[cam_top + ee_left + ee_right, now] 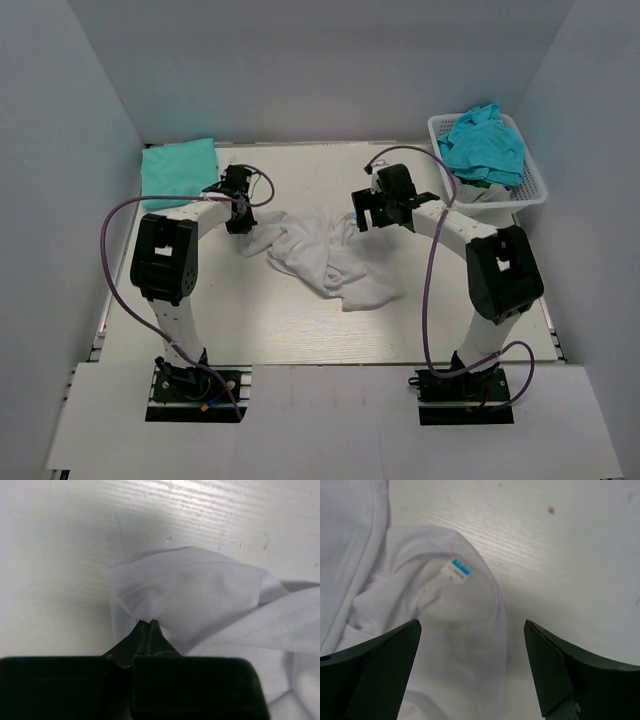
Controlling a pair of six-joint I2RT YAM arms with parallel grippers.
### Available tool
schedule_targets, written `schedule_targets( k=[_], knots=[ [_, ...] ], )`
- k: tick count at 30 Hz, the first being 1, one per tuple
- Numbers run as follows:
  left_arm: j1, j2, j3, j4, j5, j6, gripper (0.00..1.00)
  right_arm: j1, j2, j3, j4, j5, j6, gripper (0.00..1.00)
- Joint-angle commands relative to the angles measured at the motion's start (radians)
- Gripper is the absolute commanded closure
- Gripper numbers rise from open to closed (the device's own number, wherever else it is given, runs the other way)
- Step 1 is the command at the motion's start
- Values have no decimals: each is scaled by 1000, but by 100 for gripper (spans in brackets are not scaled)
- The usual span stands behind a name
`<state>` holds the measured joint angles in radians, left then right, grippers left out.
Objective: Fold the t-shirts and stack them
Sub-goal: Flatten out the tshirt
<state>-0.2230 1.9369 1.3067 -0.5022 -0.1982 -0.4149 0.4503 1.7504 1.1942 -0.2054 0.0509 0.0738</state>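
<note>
Left claw [150, 623] pinches the crumpled white cloth t-shirt [200, 595], right claw [472, 625] hangs open over its collar [487, 580]; spreading it flat likely needs both holding.

T-shirt [465, 650] neck label [458, 571] — illegible

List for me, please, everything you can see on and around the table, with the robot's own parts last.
white t-shirt: one, white, crumpled at the table's middle
neck label: one, blue, inside the white t-shirt's collar
folded t-shirt: one, turquoise, far left corner
basket t-shirts: count unclear, turquoise, heaped in the basket
basket: one, white lattice, far right corner
table: one, pale
left hand: one, black, shut on the white t-shirt's edge
right hand: one, black, open above the collar
</note>
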Motion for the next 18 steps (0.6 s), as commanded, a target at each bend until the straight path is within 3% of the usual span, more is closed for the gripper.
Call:
schedule_targets(
  k=[1,7,11,12,15,17,18],
  knots=[
    [5,-116,-56,71,29,18,100,5,90,125,86,-81,-133,10],
    [5,-138,-57,67,39,18,100,24,309,310,66,-82,-163,10],
    [5,-147,-57,76,48,27,100,28,362,367,66,-109,-164,28],
    [5,-157,-57,85,48,27,100,30,369,369,66,-120,-161,47],
    [5,-170,-57,94,48,27,100,30,368,364,61,-166,-143,66],
    [5,-170,-57,94,48,36,100,28,350,354,64,-184,-135,100],
    [5,-179,-46,94,48,36,100,22,347,355,63,-171,-100,100]
  ],
)
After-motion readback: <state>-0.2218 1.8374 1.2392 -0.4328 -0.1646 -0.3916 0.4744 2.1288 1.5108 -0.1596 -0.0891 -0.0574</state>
